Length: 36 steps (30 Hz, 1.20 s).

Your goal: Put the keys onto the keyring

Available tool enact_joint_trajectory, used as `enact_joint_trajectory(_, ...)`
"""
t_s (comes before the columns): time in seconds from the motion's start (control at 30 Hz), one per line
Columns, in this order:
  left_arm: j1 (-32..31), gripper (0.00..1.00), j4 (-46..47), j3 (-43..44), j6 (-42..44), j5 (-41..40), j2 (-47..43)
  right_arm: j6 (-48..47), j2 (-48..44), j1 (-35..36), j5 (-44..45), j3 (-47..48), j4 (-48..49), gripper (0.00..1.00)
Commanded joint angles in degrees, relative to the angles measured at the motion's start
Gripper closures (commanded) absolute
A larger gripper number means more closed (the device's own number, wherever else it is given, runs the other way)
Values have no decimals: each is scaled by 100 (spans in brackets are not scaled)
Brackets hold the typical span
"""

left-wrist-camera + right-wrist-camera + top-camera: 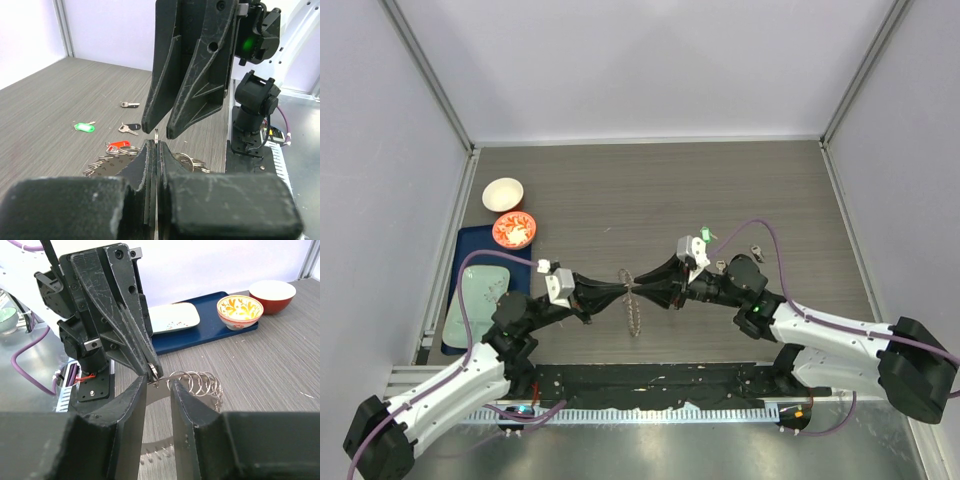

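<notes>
The keyring [635, 312] is a large flat grey band, held on edge above the table between both grippers. My left gripper [620, 289] is shut on a thin metal edge of it [156, 134]. My right gripper [645, 291] is open, with its jaws on either side of the band [162, 390] and not closed on it. Several small wire rings [200, 382] hang on the band. The keys lie loose on the table: a green one [84, 127], a black one [130, 128], a red one [118, 145], and another key [130, 104].
A blue tray [470, 250] at the left holds a pale plate [480, 293]. An orange patterned bowl [514, 230] stands on the tray's end, and a white bowl [503, 193] stands beside it. The green key [704, 236] and another key [757, 248] lie beyond the right arm.
</notes>
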Motion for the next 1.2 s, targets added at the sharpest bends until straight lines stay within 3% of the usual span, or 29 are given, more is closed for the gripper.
enact_joint_trajectory(0.0, -23, 100, 703, 120, -69, 85, -15, 216, 190, -19, -8, -43, 680, 68)
enact_joint_trajectory(0.57, -76, 100, 826, 173, -192, 199, 38, 331, 428, -28, -422, 45, 971, 72)
enact_joint_trajectory(0.73, -102, 100, 905, 182, -210, 287, 99, 295, 455, -28, -544, 63, 979, 78)
enact_joint_trajectory(0.97, -120, 100, 958, 173, -263, 401, 240, 207, 437, -28, -615, 124, 831, 99)
enact_joint_trajectory(1.17, -120, 95, 765, 120, -263, 323, 372, -47, 341, -28, -510, 291, 200, 99)
